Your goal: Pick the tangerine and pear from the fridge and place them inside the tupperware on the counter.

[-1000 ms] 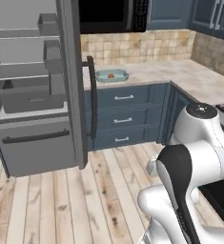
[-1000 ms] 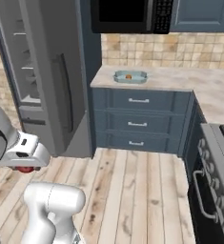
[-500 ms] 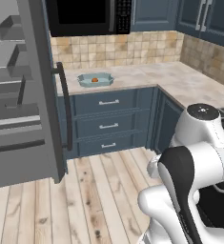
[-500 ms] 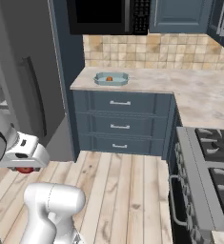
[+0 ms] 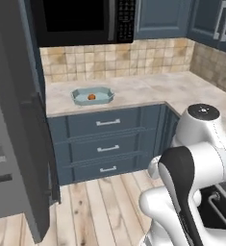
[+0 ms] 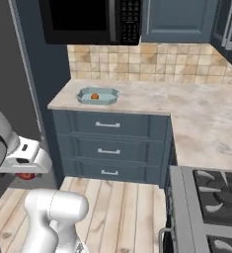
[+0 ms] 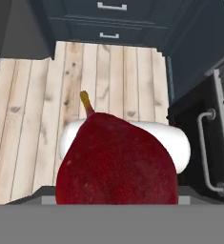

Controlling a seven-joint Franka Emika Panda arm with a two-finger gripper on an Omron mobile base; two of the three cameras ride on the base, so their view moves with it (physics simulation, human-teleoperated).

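even, soft rendered light, faint shadows, no glare, slightly blurry.

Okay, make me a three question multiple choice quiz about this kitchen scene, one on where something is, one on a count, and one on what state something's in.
1. Where is the tangerine?
A. In the tupperware on the counter
B. On the wooden floor
C. On the stove

2. How many drawer handles show on the blue drawers below the tupperware in the left base view?
A. One
B. Three
C. Five

3. What state is the gripper in?
A. Open and empty
B. Shut on the pear
C. Shut on the tangerine

Answers:
1. A, the orange ball sits inside the pale tray in both base views.
2. B, three silver handles are stacked one above another.
3. B, the dark red fruit fills the hand view right at the fingertips, and a red bit shows under the hand in the right base view.
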